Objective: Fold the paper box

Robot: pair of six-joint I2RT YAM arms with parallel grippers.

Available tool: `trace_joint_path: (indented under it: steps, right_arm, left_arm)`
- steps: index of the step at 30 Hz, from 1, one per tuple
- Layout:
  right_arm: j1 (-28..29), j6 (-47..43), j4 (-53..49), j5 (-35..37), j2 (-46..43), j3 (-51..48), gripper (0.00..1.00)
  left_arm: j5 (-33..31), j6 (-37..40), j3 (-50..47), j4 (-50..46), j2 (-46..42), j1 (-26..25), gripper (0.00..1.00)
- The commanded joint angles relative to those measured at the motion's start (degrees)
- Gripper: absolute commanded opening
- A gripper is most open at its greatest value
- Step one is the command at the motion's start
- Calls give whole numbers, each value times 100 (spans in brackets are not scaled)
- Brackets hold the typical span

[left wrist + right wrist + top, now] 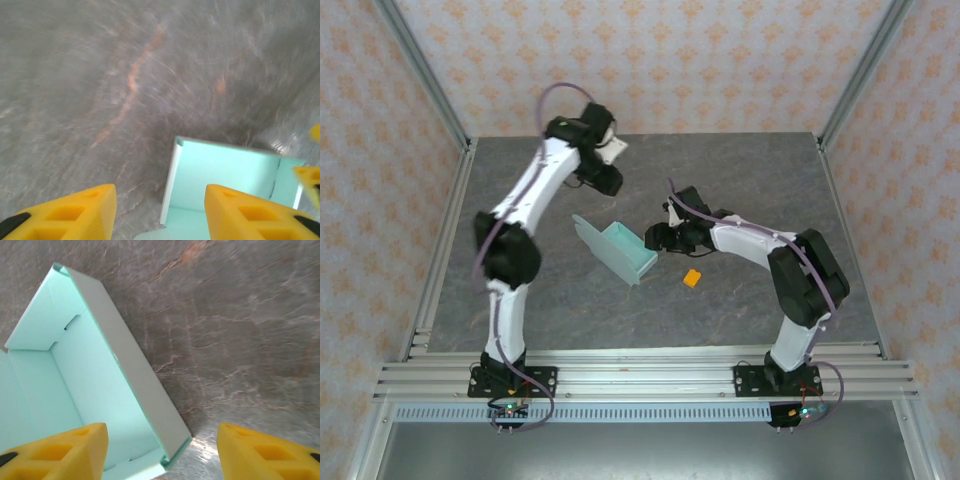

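Card of pale mint green made up the paper box (pixel 620 250), which sat about midway between the far and near edges of the grey marbled table (pixel 750 180), a little left of its centre. It lay askew to those edges, with its long axis running from the far left toward the near right. It was partly formed: an open tray with upright walls, and one taller panel standing along its left side.

In the right wrist view, the box (pixel 75 390) showed its bare inner floor and an end flap folded inward at the far end. Its grey outer wall ran diagonally down toward the fingers. In the left wrist view, the box (pixel 225 170) showed one corner and a straight upright wall.

The right gripper (pixel 656 238) hung just beside the box's right end. Its yellow fingers (pixel 65 450) stood well apart, with the box's near corner below and between them, clamped on nothing. Whether anything touched the card could not be told.

The left gripper (pixel 608 182) hovered toward the far edge, clear of the box. Its fingers (pixel 75 212) were spread and held nothing. Yellow shapes at the right margin of that view were possibly the other gripper's tips.

A small orange block (pixel 692 278) lay on the table toward the near edge, just right of the box and apart from it.
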Motion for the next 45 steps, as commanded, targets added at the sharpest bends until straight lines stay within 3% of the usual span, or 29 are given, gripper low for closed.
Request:
trace_joint_path:
  steps: [1,4,8,13,20,31,40,45]
  right_arm:
    - [58,92,189,-313,34,199,59]
    - [51,10,0,-164,11,223,59]
    - [39,-31,-161,-119,89,397,59]
    - [1,-103,-402,-77,249,650,59]
    - [-25,-74,-737,-343,499,922,58]
    - [-165,563,-347,-919,423,606,56]
    - [-396,1534,801,-1413,193,-124,55]
    - [-396,2161,1655,-1623,166,-569,55]
  left_arm:
    - [-235,-1507,-1969,1760,-1840,575,49]
    - [-754,-2358,-3928,2456,-3254,1065,49]
    - [-785,-2969,-5739,2825,-4253,1277,47]
    - [315,-4077,-7451,4176,-4326,934,38]
    - [330,-5388,-8801,6231,-3892,162,25]
    - [567,-6050,-8521,7853,-2637,-199,19]
    - [801,-5848,-7145,7827,-1457,-197,17]
    - [741,-5452,-6048,7275,-766,-182,17]
